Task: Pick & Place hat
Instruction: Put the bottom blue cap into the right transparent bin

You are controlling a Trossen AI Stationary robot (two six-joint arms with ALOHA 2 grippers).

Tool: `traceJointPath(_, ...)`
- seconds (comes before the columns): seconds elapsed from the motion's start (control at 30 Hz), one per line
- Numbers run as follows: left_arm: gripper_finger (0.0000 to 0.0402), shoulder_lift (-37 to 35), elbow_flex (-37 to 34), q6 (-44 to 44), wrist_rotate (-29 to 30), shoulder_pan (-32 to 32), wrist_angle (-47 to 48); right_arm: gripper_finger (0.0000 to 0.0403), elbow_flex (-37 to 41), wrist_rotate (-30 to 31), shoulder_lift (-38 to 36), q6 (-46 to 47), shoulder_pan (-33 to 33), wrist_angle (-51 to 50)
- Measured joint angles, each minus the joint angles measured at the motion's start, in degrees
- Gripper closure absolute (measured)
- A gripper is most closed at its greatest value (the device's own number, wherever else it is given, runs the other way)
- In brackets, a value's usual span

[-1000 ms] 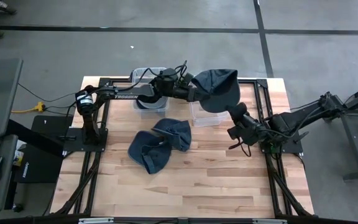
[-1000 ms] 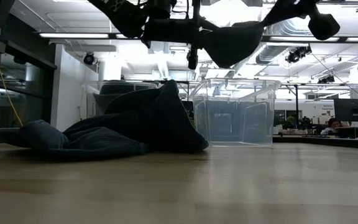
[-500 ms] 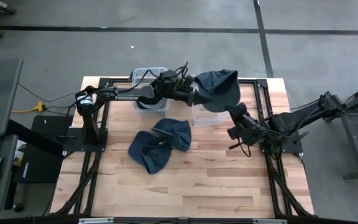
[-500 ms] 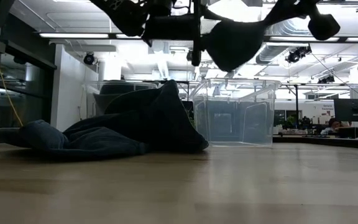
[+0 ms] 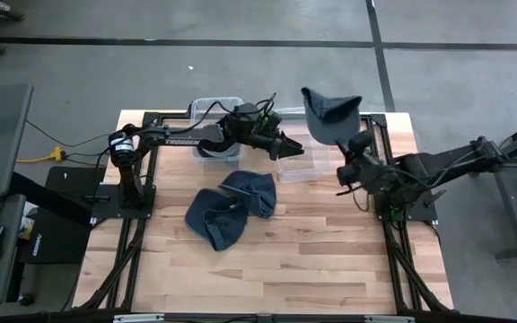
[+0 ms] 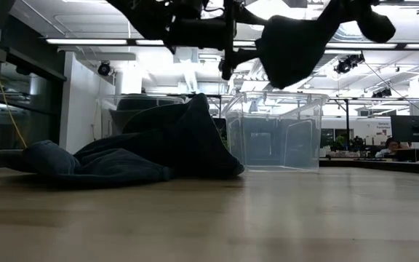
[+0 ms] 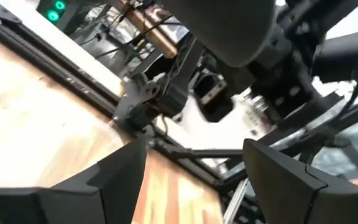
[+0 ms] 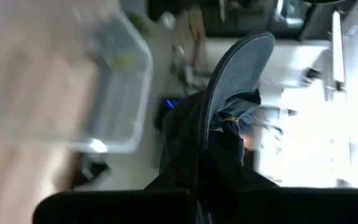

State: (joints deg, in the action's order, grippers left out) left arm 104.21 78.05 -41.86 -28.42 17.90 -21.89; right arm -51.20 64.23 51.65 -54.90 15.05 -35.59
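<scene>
A pale wooden surface (image 5: 267, 260) sits on a grey workshop floor, with an office-like room and ceiling lights behind it in the low view. Near its far edge stand two clear bins (image 5: 294, 164), and a heap of dark blue hats (image 5: 232, 209) lies slumped near the middle.

The hat (image 5: 330, 115) in play is off the surface, held aloft by the right gripper (image 5: 355, 148) above the far right corner, beside the nearer bin. In the right wrist view its fingers (image 8: 191, 180) are clenched on bunched denim-like cloth, with the stiff brim (image 8: 238, 59) sticking out beyond. The left gripper (image 5: 287, 148) hovers over that bin with fingers (image 7: 120, 174) spread apart and nothing between them.

The hat looks light and soft: the crown folds and hangs, as the sagging dark shape in the low view (image 6: 297, 47) suggests, while only the brim keeps its curve. It should not be fragile or slippery, but a pinch on loose crown fabric lets it swing and drape unpredictably, so it could catch a bin rim on the way in. The firmest hold is probably where brim meets crown, or the brim itself
</scene>
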Motion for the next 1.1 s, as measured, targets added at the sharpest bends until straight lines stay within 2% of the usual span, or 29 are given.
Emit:
traceJointPath(0.17,0.0148,-4.4,0.0,8.5,2.5,0.1,8.8,0.04,0.0,-11.3,-3.7,3.5,-2.9,-0.1)
traceJointPath(0.33,0.0154,-10.1,0.0,15.3,7.6,-0.1,18.6,0.04,0.0,-21.9,-4.3,3.5,-8.3,2.5)
traceJointPath(0.6,0.0154,-16.4,0.0,21.1,17.5,-3.7,29.8,0.04,0.0,-32.8,-2.4,2.1,-15.8,7.2)
traceJointPath(0.8,0.0154,-17.6,-0.2,23.5,27.9,-8.8,37.5,0.04,0.0,-37.8,0.5,0.6,-19.9,9.5)
traceJointPath(1.1,0.0154,-18.0,0.0,22.8,39.7,-16.5,40.0,0.04,0.9,-40.6,5.3,-0.8,-22.2,10.4)
